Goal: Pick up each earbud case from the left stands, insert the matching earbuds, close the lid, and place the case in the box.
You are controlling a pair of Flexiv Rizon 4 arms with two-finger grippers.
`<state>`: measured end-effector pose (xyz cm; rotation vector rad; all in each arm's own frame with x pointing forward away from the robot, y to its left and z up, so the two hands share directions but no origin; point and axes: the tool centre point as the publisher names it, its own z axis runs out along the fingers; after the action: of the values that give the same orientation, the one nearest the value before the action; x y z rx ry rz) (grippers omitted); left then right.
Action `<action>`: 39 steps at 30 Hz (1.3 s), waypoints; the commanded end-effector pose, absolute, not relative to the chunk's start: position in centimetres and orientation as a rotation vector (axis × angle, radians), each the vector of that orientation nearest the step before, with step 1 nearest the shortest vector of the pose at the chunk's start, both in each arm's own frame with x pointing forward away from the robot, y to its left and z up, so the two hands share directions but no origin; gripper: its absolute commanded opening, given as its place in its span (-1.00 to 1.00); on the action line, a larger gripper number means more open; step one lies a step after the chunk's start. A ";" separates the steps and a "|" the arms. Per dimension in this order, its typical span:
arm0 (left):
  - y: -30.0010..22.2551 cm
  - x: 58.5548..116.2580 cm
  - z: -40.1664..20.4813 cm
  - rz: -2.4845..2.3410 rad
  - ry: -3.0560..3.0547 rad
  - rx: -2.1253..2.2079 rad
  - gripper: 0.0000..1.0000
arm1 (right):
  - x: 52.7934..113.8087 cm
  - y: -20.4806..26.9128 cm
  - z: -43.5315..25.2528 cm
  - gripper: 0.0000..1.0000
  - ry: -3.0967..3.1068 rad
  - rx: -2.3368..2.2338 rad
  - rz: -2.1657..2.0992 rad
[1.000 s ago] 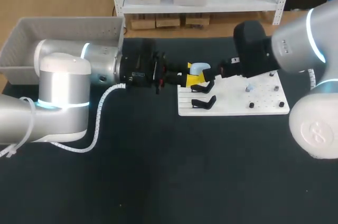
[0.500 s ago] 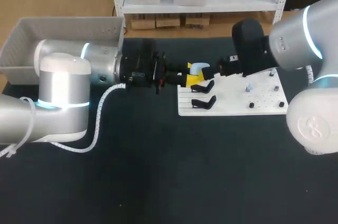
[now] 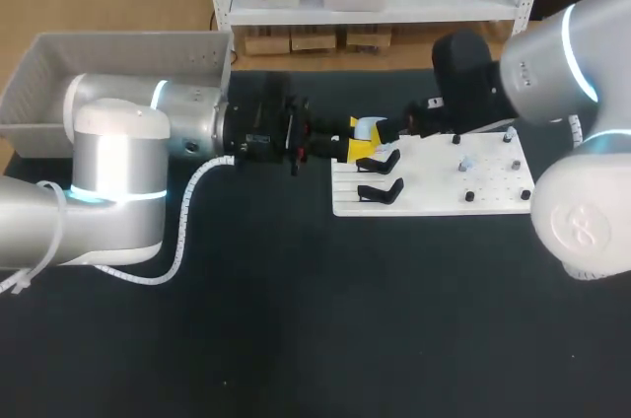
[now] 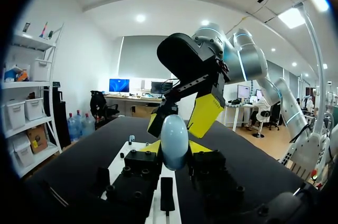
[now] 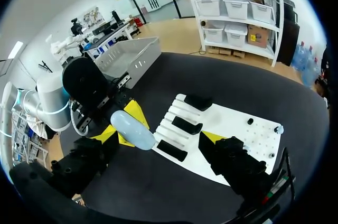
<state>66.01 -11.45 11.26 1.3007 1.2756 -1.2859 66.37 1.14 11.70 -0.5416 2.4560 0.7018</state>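
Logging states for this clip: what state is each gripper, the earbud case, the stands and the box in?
case: lid closed, held in the air.
left gripper: shut on the case.
right gripper: open, fingers either side of the case.
stands: empty.
box: no case visible inside.

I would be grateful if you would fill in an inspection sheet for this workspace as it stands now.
Surface: black table carrying a white board.
Job's things: pale blue earbud case held above the board's edge; three black stands on the board, all empty; grey box at the table's far left corner; earbuds too small to tell among the board's pegs.
Clutter: nothing seen.
Grippers: left gripper shut on the case; right gripper open, the case between its fingers, nearer one of them.
Cables: white ribbed hose hanging from the left arm onto the table.
Surroundings: white shelf unit with bins and boxes behind the table; office desks beyond.
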 end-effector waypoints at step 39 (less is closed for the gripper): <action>-11.6 65.5 12.0 -1.235 1.161 1.366 -1.00 | 72.2 -7.7 17.6 1.00 2.391 -0.655 0.084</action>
<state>65.51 -11.55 11.91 1.3627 1.1588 -1.2370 72.04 -7.38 16.87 -0.7179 2.3600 0.3048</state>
